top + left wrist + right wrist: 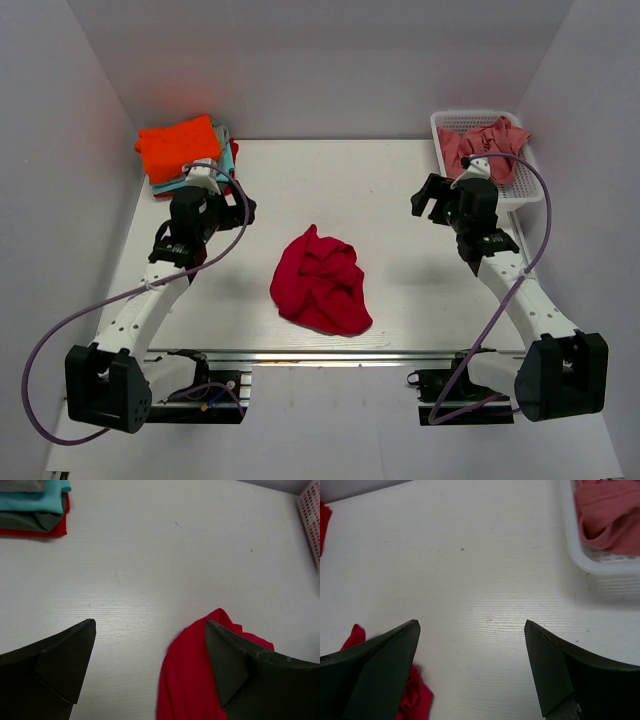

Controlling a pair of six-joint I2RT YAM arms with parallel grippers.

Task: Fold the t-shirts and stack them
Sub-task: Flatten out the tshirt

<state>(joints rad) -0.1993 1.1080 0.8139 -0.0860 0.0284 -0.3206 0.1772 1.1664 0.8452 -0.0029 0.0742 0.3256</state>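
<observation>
Because the crumpled crimson red cloth t-shirt point(321, 281) lies bunched near the table's middle, the wide-open, empty left gripper point(150, 645) and right gripper point(472, 640) may pinch several layers together.

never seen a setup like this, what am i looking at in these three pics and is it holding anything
Two robot arms are bolted at the near edge of a white table. The overhead picture shows both from above. The other two come from cameras on the wrists; the dark wedges at the bottom are each arm's own jaws.

A crumpled crimson shirt lies mid-table. Folded shirts are stacked far left, orange on top. A white basket far right holds a pink shirt.

The left gripper and right gripper are both open, holding nothing.
</observation>
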